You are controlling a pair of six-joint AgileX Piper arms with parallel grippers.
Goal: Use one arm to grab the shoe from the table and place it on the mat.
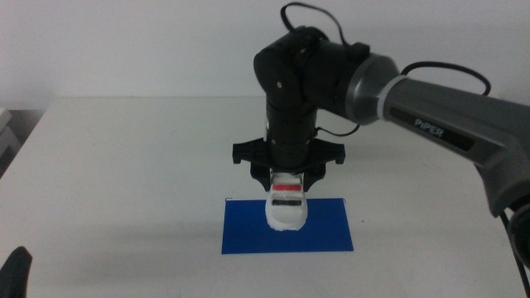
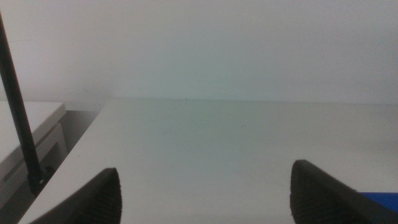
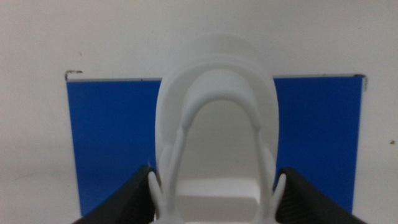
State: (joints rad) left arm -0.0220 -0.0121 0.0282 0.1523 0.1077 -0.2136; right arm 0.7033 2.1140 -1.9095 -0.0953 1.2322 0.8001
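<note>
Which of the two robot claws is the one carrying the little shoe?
The right gripper, reaching in from the right, holds the white shoe over the blue mat. The left gripper stands open, holding nothing.

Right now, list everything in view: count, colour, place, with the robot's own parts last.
shoe: one, white with black and red straps, over the mat's far edge, between the right gripper's jaws.
mat: one, deep blue, on the table's near middle.
table: one, white, under everything.
right arm: one, black and grey, reaching in from the right side.
right gripper: one, black, jaws at the shoe's two sides.
left gripper: one, dark, jaws wide apart, waiting at the table's near left corner.
</note>
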